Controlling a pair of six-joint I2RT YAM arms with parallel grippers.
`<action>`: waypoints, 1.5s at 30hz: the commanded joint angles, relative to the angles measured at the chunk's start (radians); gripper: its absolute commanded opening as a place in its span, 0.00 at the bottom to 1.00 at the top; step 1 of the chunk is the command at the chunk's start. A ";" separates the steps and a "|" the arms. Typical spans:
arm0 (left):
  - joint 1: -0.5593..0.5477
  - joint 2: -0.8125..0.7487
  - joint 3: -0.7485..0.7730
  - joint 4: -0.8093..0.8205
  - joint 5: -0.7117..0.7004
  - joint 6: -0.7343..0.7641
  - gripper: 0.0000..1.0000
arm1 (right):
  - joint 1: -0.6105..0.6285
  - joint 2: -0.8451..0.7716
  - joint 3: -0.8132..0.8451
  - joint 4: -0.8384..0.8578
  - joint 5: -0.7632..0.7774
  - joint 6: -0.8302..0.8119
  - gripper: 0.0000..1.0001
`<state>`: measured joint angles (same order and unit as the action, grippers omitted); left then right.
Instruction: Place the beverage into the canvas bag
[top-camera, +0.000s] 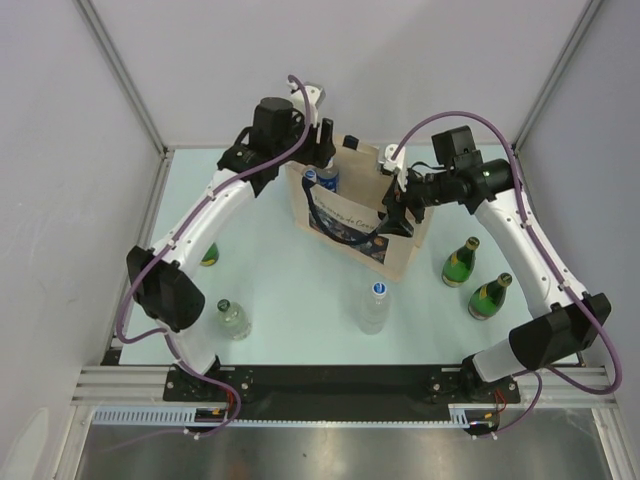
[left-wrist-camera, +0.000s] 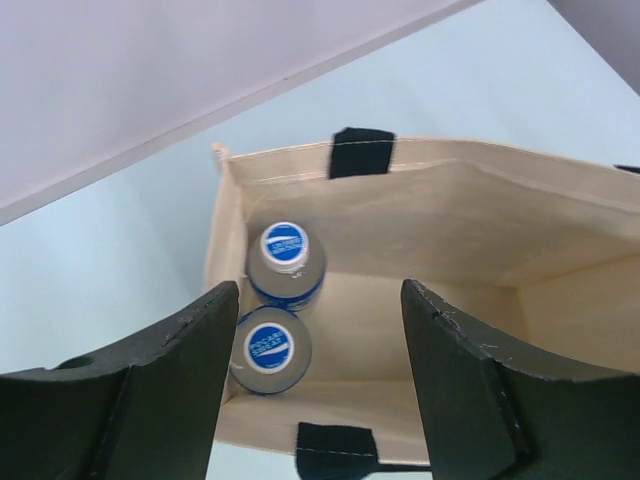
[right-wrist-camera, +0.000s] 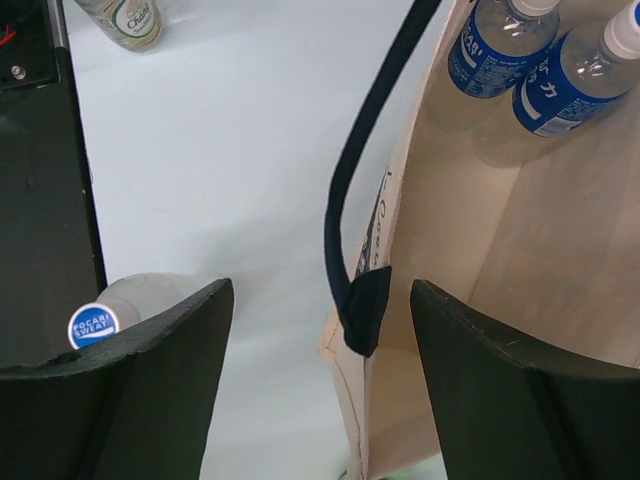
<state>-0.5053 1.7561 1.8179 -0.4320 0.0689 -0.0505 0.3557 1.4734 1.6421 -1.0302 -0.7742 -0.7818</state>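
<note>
1. My left claw (left-wrist-camera: 320, 385) hangs steeply tilted over the open canvas bag (left-wrist-camera: 450, 205). Its fingers (left-wrist-camera: 150, 400) are spread wide with nothing between them.
2. Two blue-capped Pocari Sweat bottles (left-wrist-camera: 287, 262) stand upright inside the bag, touching each other, at the centre-left of the left wrist view.
3. My right claw (right-wrist-camera: 320, 385) is likewise wide and empty, and it straddles the bag's rim. The navy handle (right-wrist-camera: 365, 290) drops between its fingers, pinched by neither.
4. A third Pocari Sweat bottle (right-wrist-camera: 100, 322) stands outside the bag at the lower left of the right wrist view, partly hidden behind the finger there.
5. In the top view the bag stands upright mid-frame on the pale surface (top-camera: 300, 290). That third bottle is just below it.
6. Also in the top view, a green-labelled clear bottle (top-camera: 233, 318) sits at the lower left. Two dark green bottles (top-camera: 461, 262) stand to the right, near my right arm.
7. The bag is boxy and beige, taller than the bottles. A dark blue printed panel with dark lettering above it faces the bottom of the top view.
</note>
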 joint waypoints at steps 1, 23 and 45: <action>-0.024 0.017 0.047 0.021 0.079 0.041 0.72 | -0.011 0.004 0.022 0.053 -0.010 0.052 0.77; 0.002 -0.478 -0.374 0.101 -0.113 -0.017 1.00 | 0.112 -0.067 -0.122 -0.453 -0.212 -0.649 0.77; 0.021 -0.725 -0.605 0.101 -0.187 -0.080 1.00 | 0.224 -0.062 -0.303 -0.326 -0.065 -0.583 0.69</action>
<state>-0.4938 1.0531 1.2247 -0.3527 -0.1043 -0.1078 0.5690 1.4284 1.3384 -1.3376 -0.8524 -1.3716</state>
